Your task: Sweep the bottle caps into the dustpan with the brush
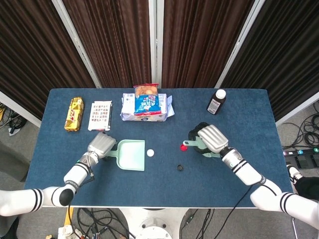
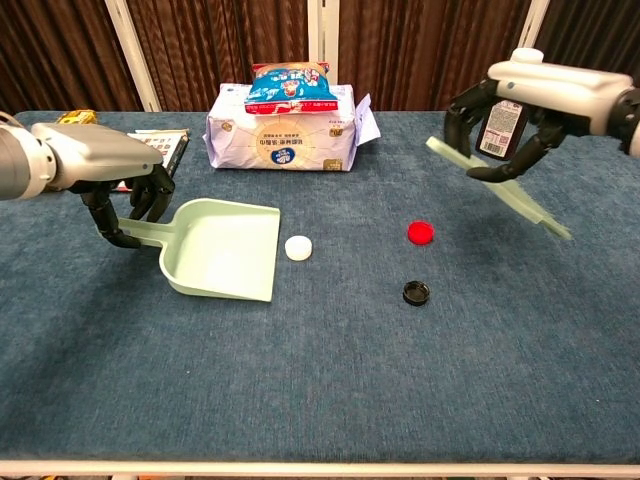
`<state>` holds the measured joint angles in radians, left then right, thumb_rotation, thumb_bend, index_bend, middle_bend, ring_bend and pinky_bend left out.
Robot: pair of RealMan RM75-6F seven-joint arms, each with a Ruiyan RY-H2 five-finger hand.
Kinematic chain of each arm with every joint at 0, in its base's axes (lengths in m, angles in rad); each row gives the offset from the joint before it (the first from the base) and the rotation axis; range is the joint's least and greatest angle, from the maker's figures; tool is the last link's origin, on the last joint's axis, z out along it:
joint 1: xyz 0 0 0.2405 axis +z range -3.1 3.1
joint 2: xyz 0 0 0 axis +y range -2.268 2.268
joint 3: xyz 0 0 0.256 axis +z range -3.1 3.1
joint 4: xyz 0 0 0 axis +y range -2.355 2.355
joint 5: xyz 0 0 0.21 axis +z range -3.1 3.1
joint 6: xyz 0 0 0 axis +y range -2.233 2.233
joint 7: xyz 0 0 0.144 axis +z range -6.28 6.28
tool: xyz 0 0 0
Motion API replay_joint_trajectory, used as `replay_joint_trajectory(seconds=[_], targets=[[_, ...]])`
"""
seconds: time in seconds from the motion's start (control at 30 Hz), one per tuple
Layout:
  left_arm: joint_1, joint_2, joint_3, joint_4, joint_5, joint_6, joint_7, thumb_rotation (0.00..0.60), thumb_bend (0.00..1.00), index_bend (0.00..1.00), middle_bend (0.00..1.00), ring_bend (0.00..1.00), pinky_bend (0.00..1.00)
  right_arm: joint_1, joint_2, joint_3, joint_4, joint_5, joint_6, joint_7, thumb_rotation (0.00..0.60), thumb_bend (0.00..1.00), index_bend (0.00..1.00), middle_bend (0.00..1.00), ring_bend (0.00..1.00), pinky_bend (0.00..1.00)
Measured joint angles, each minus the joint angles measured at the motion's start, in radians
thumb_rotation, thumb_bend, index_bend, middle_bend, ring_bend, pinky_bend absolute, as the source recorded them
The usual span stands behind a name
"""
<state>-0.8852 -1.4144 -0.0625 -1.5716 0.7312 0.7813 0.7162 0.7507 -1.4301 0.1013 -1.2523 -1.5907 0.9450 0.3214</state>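
My left hand point(image 1: 101, 145) point(image 2: 110, 165) grips the handle of the pale green dustpan point(image 1: 131, 155) point(image 2: 222, 250), whose open mouth faces right. A white cap point(image 1: 150, 153) point(image 2: 298, 247) lies just off that mouth. Further right sit a red cap point(image 1: 183, 147) point(image 2: 421, 232) and a black cap point(image 1: 179, 168) point(image 2: 416, 292). My right hand point(image 1: 211, 139) point(image 2: 530, 90) holds the pale green brush point(image 2: 500, 186), lifted off the table above and to the right of the red cap. In the head view the hand covers most of the brush.
At the back stand a tissue pack point(image 1: 145, 110) point(image 2: 283, 135) with a snack bag point(image 1: 146, 90) on top, a dark bottle point(image 1: 216, 102) point(image 2: 503, 115), a card pack point(image 1: 100, 115) and a gold wrapper point(image 1: 74, 113).
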Motion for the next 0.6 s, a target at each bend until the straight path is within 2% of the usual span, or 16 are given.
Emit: replay_joint_trajectory(seconds=[0.13,0.33,0.6], targets=[[-0.054,0.01,0.005,-0.004,-0.083,-0.032,0.015,0.6,0.38,0.6,0.57,0.41,0.3,0.031,-0.068,-0.016,0.094,-0.043,0.017,0.09,0.6,0.6,0.71,0.65,0.32,0.25],[-0.127,0.018,0.027,-0.009,-0.166,-0.076,0.027,0.6,0.38,0.6,0.58,0.41,0.3,0.05,-0.134,-0.035,0.165,-0.065,0.051,0.16,0.6,0.6,0.71,0.65,0.32,0.25],[-0.179,0.012,0.06,-0.012,-0.197,-0.074,0.008,0.6,0.38,0.6,0.58,0.41,0.3,0.056,-0.214,-0.042,0.205,-0.071,0.101,0.197,0.6,0.61,0.71,0.66,0.32,0.25]])
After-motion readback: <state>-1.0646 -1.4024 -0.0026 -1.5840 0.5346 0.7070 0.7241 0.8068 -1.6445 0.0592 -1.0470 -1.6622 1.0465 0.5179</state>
